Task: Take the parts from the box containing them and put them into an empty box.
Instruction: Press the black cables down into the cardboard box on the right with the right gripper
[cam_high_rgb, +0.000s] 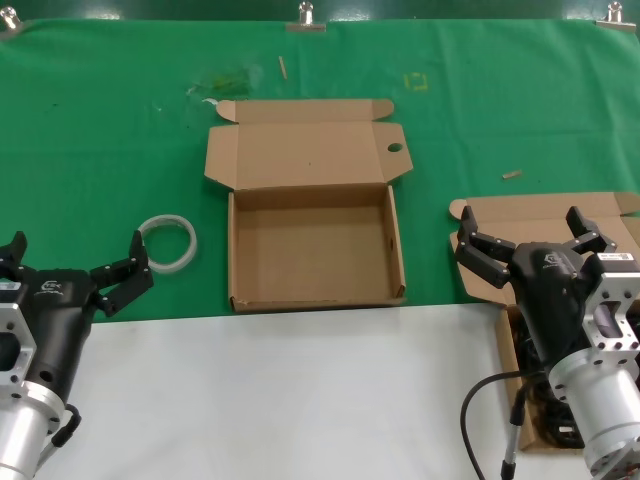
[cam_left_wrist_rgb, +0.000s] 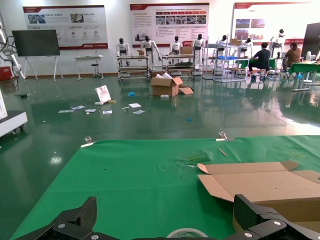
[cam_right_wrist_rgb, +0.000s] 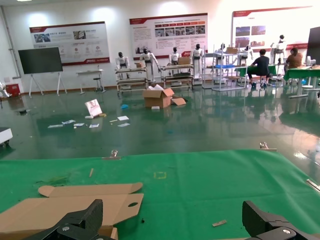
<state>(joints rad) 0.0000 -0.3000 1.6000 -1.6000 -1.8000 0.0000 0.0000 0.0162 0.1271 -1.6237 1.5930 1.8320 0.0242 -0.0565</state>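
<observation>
The empty box (cam_high_rgb: 315, 250) lies open at the middle of the green mat, with a round hole in its right lid wing (cam_high_rgb: 394, 148). Its lid also shows in the left wrist view (cam_left_wrist_rgb: 260, 182) and the right wrist view (cam_right_wrist_rgb: 75, 205). The box containing the parts (cam_high_rgb: 540, 212) stands at the right, mostly hidden by my right arm. Black cords (cam_high_rgb: 545, 408) show inside it beside my wrist. My right gripper (cam_high_rgb: 522, 232) is open and empty above that box; it also shows in the right wrist view (cam_right_wrist_rgb: 175, 222). My left gripper (cam_high_rgb: 75, 258) is open and empty at the lower left.
A whitish tape ring (cam_high_rgb: 168, 242) lies on the mat between my left gripper and the empty box, also in the left wrist view (cam_left_wrist_rgb: 187, 233). A white table surface (cam_high_rgb: 300, 400) runs along the front. Small wood scraps (cam_high_rgb: 511, 174) lie on the mat.
</observation>
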